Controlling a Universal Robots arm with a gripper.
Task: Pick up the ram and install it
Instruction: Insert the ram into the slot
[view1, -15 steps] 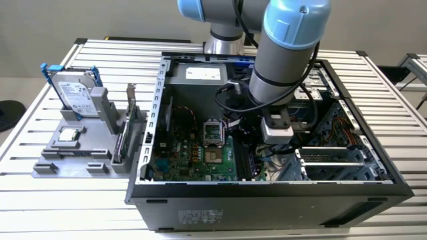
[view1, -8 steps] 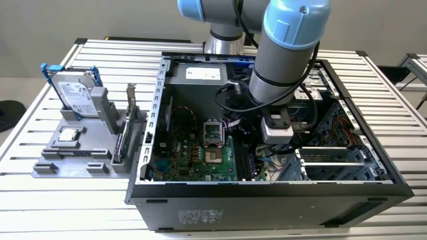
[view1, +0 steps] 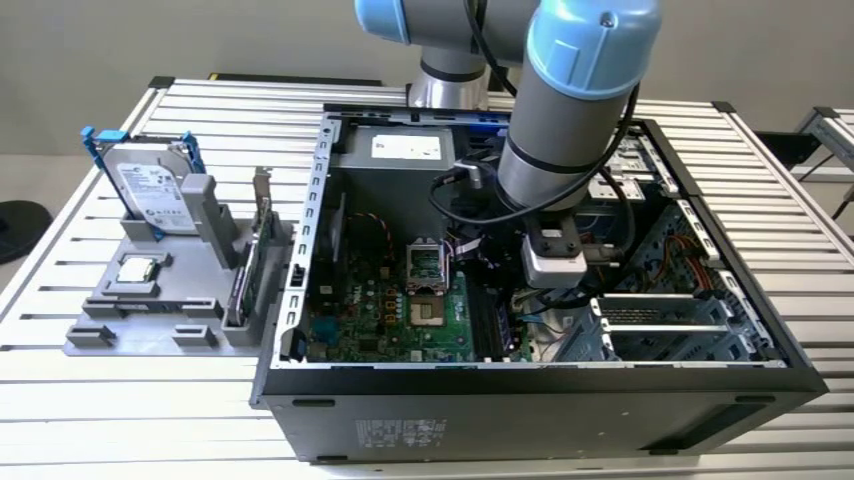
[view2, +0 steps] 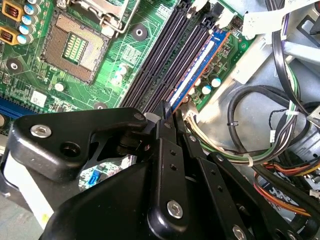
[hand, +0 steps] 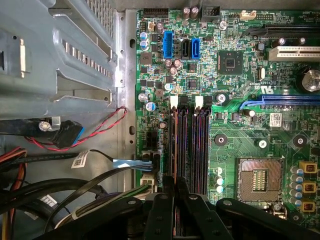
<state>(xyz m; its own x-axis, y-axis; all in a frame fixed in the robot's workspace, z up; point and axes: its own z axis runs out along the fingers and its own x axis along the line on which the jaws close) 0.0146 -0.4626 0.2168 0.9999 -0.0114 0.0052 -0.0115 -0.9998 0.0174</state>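
Gripper (view2: 167, 112) pressed together over four memory slots (hand: 189, 145), one ram (view2: 197, 67) seated; CPU socket (hand: 259, 177) at 3 o'clock of slots.

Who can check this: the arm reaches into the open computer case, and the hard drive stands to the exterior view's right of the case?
Wrong side. The exterior view shows the hard drive standing to that view's left of the computer case. The arm does reach into the open case.
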